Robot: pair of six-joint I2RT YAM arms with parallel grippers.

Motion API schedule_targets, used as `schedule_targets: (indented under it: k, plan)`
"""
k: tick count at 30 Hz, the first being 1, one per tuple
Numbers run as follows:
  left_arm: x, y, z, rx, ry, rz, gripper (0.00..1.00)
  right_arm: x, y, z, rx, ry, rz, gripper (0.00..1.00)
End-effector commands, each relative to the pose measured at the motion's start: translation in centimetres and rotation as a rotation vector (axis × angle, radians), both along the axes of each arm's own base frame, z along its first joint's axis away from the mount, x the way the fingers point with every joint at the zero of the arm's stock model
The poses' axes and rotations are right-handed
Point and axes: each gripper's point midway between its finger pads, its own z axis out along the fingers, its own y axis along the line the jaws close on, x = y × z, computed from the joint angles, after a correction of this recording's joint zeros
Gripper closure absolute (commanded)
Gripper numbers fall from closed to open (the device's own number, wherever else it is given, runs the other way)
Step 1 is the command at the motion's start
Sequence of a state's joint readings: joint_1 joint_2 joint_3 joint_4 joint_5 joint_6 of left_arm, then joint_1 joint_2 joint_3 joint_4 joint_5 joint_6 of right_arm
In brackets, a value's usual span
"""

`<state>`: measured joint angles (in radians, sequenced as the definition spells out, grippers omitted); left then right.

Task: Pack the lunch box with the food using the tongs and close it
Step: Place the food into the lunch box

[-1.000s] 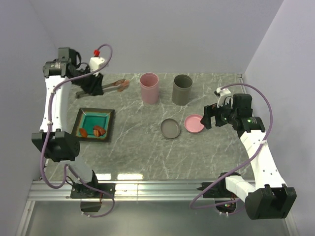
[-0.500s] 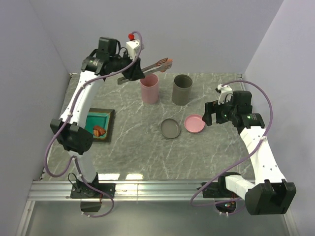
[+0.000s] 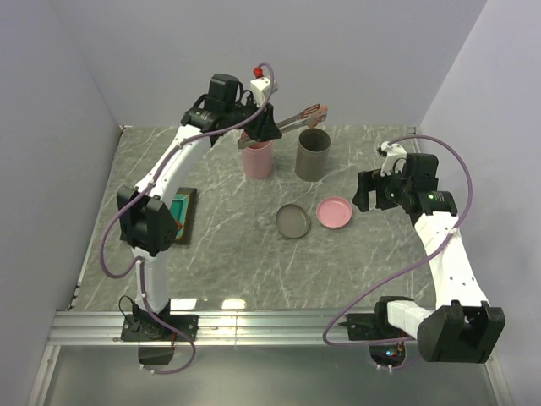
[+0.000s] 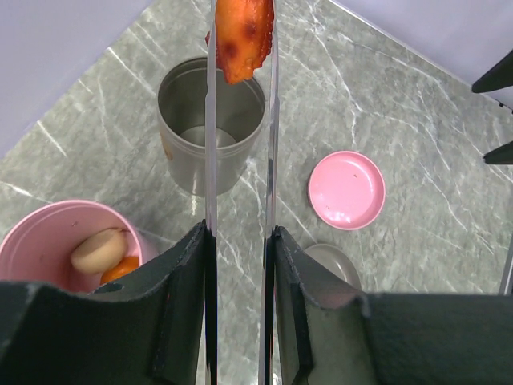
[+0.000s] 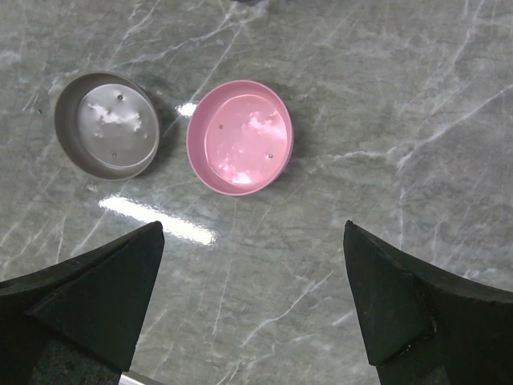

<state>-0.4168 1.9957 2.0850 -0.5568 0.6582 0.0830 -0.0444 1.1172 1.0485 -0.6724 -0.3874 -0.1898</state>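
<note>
My left gripper (image 3: pixel 264 127) (image 4: pixel 239 233) is shut on the tongs (image 3: pixel 292 121) (image 4: pixel 210 160), squeezing their two thin arms. The tips pinch an orange-red food piece (image 3: pixel 318 111) (image 4: pixel 240 36) in the air over the lunch box's grey tub (image 3: pixel 313 154) (image 4: pixel 210 120). The pink tub (image 3: pixel 257 156) (image 4: pixel 32 249) beside it holds a tan ball (image 4: pixel 98 249) and an orange piece (image 4: pixel 120 269). My right gripper (image 3: pixel 368 196) (image 5: pixel 252 233) hangs open and empty over the table, just right of the pink lid (image 3: pixel 335 211) (image 5: pixel 240 136).
A grey lid (image 3: pixel 293 221) (image 5: pixel 107 126) lies left of the pink lid, both with the hollow side up. The teal tray (image 3: pixel 181 211) sits at the left, mostly hidden behind my left arm. Walls close in the table on three sides.
My left arm swung right from above the tray's far side, past the pink tub, carrying the tongs and the food piece over the grey tub. The right arm barely moved.
</note>
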Motion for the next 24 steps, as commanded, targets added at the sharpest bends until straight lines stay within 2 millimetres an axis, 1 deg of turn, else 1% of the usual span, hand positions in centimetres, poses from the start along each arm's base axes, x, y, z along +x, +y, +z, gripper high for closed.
schedule_targets:
  k: [1,2,3,5,6,12,13,16,19,20,24]
  plan:
    - [0.9,-1.5,0.9,-0.063,-0.037,-0.024,0.75,1.1,-0.2,2.2,0.015,-0.06,-0.012,0.0]
    - [1.1,-1.6,0.6,-0.06,-0.029,-0.024,0.75,1.1,-0.2,2.2,0.016,-0.063,-0.009,0.0]
    - [1.3,-1.9,-0.2,-0.05,-0.014,-0.021,0.75,1.1,-0.3,2.1,0.015,-0.059,-0.011,0.0]
    - [1.6,-2.0,-0.9,-0.048,-0.004,-0.018,0.75,1.2,-0.3,2.2,0.013,-0.06,-0.012,0.0]
    - [1.6,-2.1,-1.6,-0.043,0.009,-0.019,0.75,1.2,-0.3,2.2,0.013,-0.059,-0.012,0.0]
    - [2.2,-2.3,-3.9,-0.017,0.035,-0.018,0.73,1.2,-0.2,2.1,0.015,-0.053,-0.008,0.0]
    - [2.2,-2.3,-4.1,-0.017,0.037,-0.019,0.73,1.2,-0.2,2.1,0.015,-0.053,-0.008,0.0]
    - [2.2,-2.5,-4.3,-0.015,0.041,-0.022,0.67,1.3,-0.2,2.2,0.015,-0.055,-0.008,0.0]
    - [2.3,-2.6,-4.4,-0.011,0.047,-0.02,0.59,1.3,-0.2,2.1,0.017,-0.049,-0.006,0.0]
    - [2.5,-2.6,-4.5,-0.007,0.05,-0.01,0.54,1.3,-0.2,2.2,0.017,-0.052,-0.006,0.0]
    - [2.5,-2.6,-3.8,-0.012,0.053,-0.003,0.43,1.2,-0.2,2.1,0.017,-0.05,-0.006,0.0]
